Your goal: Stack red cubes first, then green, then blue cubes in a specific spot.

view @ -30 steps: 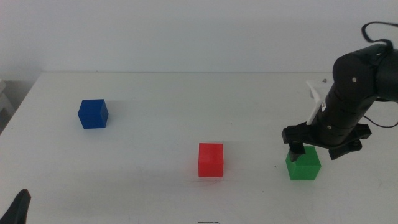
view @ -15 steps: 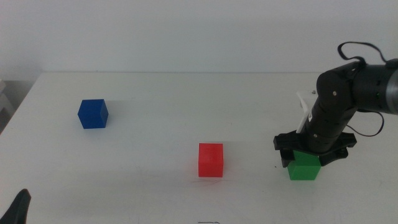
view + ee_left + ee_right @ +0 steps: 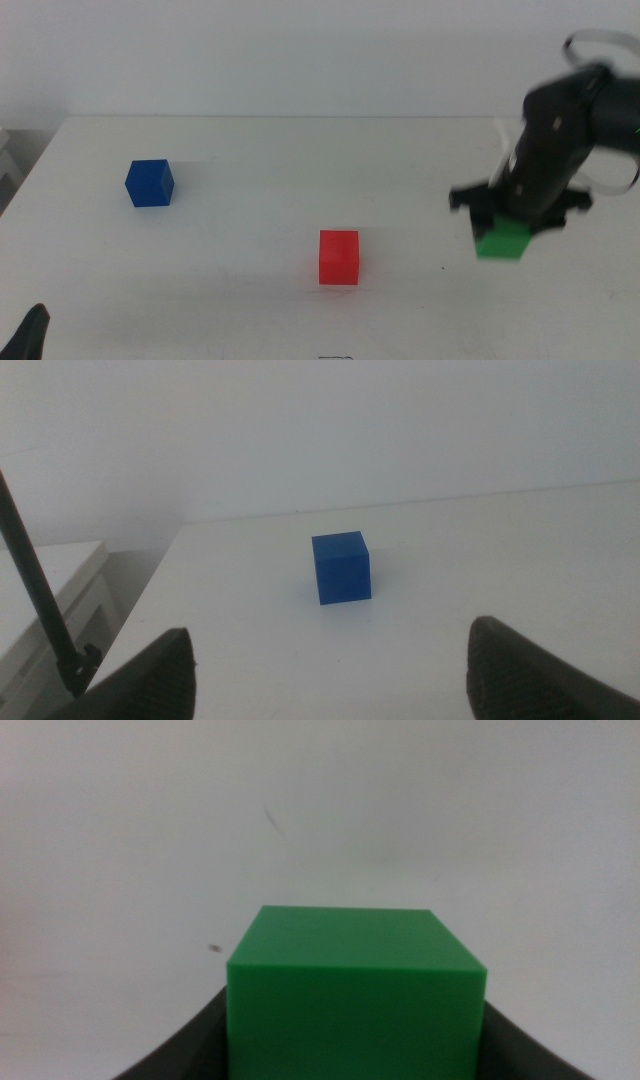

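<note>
Green cube pinched between the jaws of the right gripper, at the right of the middle view, apparently lifted clear of the white table. Seen in the right wrist view too, flanked by dark jaws on both sides. Best carried level over toward the red cube at lower centre, lined up face to face, lowered squarely before release; off-centre placement likely to topple or nudge red. Blue cube at upper left, well apart, also ahead of the left gripper, spread wide and holding nothing. Left gripper tip barely visible at bottom-left corner of the middle view. Count: one red, one green, one blue; two grippers.
</note>
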